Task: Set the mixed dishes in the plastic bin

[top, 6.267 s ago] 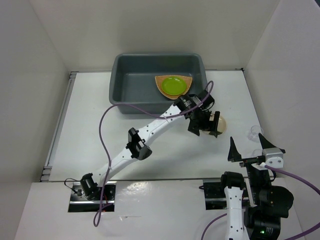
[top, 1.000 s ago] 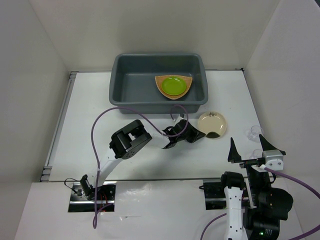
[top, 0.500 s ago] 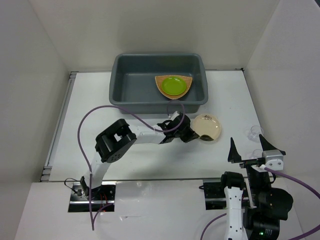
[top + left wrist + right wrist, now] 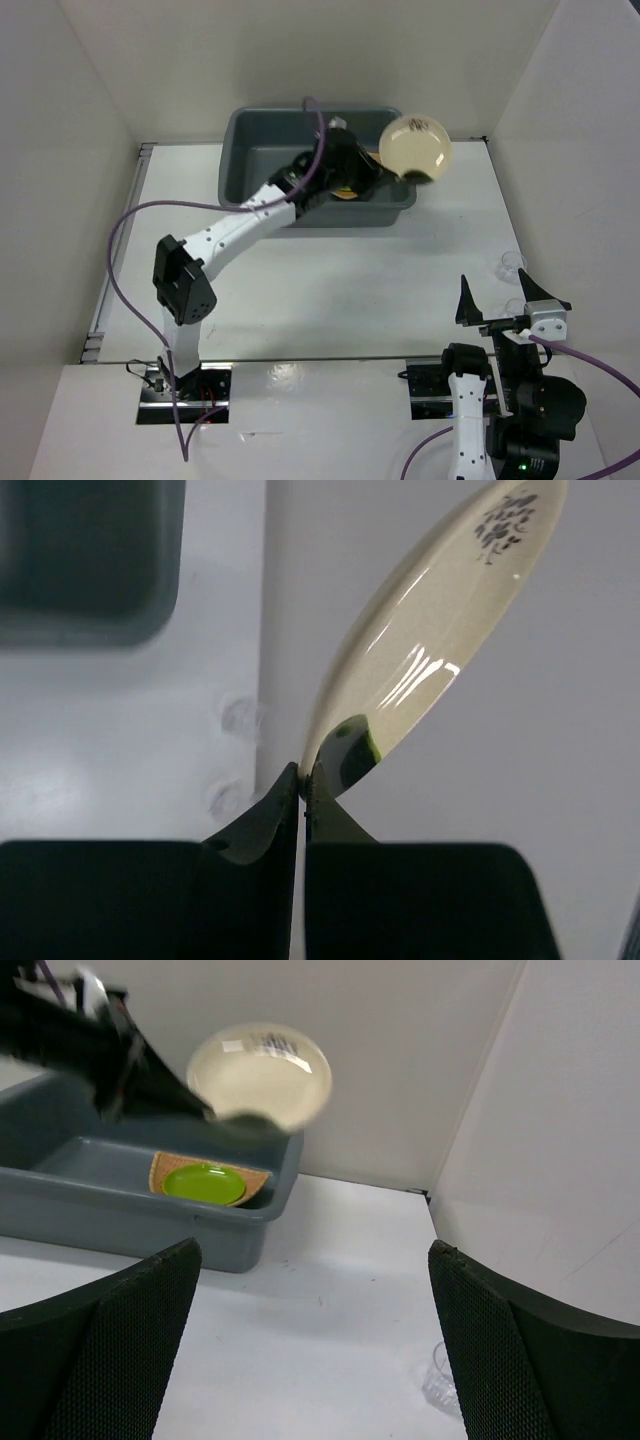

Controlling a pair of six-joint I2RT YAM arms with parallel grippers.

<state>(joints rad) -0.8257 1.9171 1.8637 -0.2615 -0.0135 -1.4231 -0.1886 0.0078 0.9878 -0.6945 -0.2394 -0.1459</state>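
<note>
1. Left jaws pinch the lower rim of the cream-gold plate (image 4: 430, 640), which is held tilted in the air over the right end of the plastic bin (image 4: 240, 150); right jaws spread wide, well apart from every dish.
2. From above, the left arm hides the bin's contents.
3. The right wrist view shows the green plate (image 4: 205, 1182) lying on the basket tray (image 4: 258, 1182) inside the bin; the clear cup (image 4: 440, 1385) is faint on the tabletop (image 4: 330, 1330).

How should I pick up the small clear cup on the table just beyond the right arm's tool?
Grip the small clear cup across its round wall just below the rim, coming straight down with the open right tool; the left tool holds the shiny cream-gold round plate. The cup seems to stand upright, mouth up, so a finger should pass each side.
</note>
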